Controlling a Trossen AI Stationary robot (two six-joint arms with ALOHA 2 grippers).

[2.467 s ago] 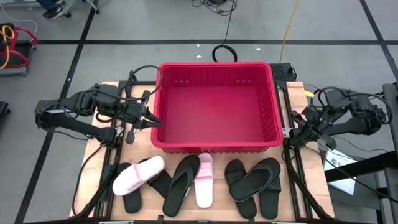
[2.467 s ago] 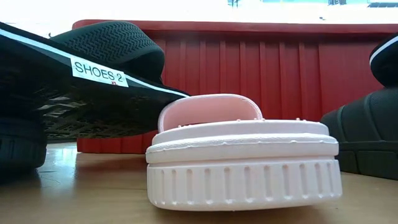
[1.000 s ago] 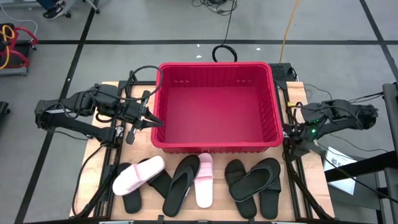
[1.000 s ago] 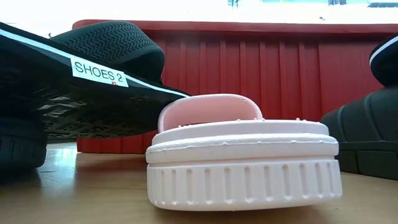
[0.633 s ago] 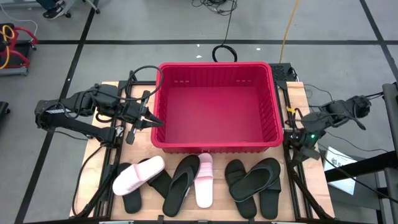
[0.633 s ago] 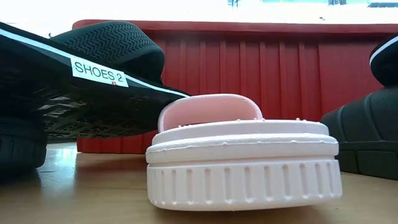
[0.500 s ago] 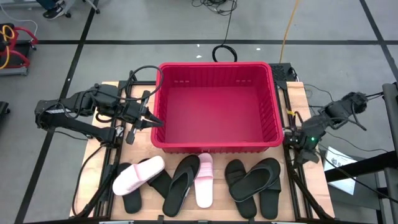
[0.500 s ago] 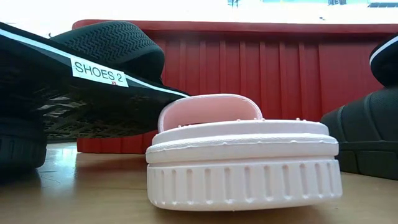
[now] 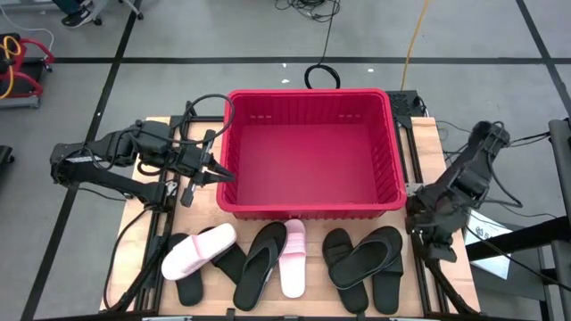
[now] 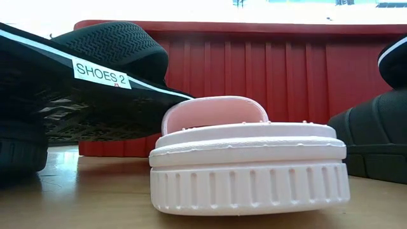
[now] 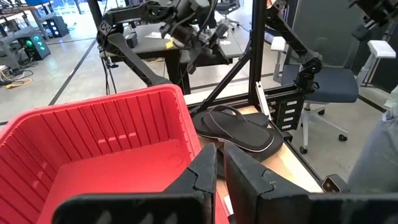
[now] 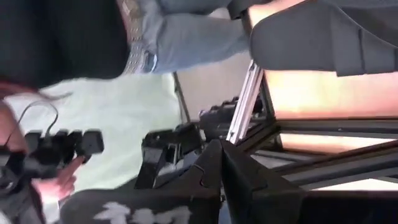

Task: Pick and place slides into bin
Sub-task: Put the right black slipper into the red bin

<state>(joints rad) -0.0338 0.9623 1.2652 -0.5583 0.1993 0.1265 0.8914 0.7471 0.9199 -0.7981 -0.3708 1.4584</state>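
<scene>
The red bin [image 9: 308, 152] stands at the table's middle, with nothing in it. Several slides lie in a row along the near edge. One pink slide [image 9: 198, 250] lies on top of a black one at the left. The other pink slide [image 9: 293, 259] lies beside a black slide [image 9: 260, 263]. Three black slides [image 9: 366, 259] overlap at the right. My left gripper [image 9: 219, 172] is shut and empty beside the bin's left wall. My right gripper [image 9: 421, 223] is shut and empty off the bin's near right corner, close to the right-hand black slides.
The table's right frame rail [image 9: 419, 267] runs under my right gripper. In the low view a black slide [image 10: 82, 76] leans over the pink slide [image 10: 248, 159] in front of the bin's wall [image 10: 286, 76]. A person's hand with a controller [image 12: 56, 155] shows beyond the table.
My right arm has swung round at the table's right edge. Its gripper has gone toward the near edge and turned, from beside the bin's right wall to off its near right corner. My left arm and the slides have kept still.
</scene>
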